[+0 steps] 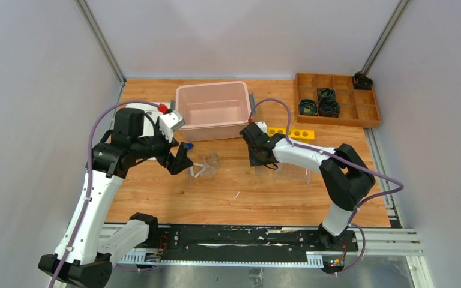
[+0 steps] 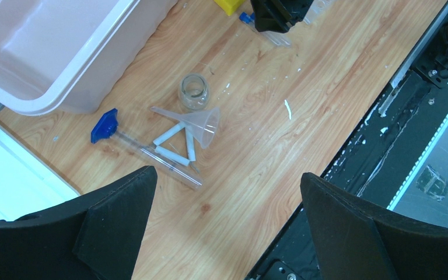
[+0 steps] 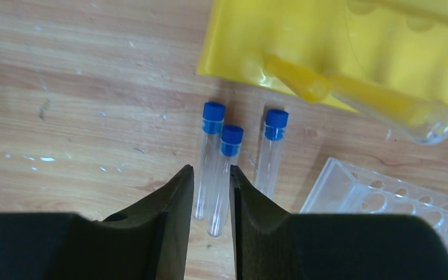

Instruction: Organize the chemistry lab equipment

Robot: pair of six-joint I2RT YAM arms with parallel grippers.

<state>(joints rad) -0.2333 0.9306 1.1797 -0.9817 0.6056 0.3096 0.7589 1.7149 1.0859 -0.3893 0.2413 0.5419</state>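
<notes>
Right jaws astride two blue-capped tubes (image 3: 222,181)

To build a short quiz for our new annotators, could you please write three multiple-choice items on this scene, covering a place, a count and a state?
1. Where is the clear plastic funnel?
A. In the pale pink plastic tub
B. Lying on the wooden table near the small clear glass beaker
C. In the brown wooden compartment tray

2. How many small clear tubes with blue caps lie by the yellow plastic tube rack?
A. One
B. Five
C. Three

3. How is the left gripper?
A. Wide open, holding nothing
B. Shut on the funnel
C. Shut on the beaker

Answers: 1 B, the left wrist view shows it on its side on the wood; 2 C, the right wrist view shows three blue caps; 3 A, its jaws stand far apart with nothing between them.
</notes>
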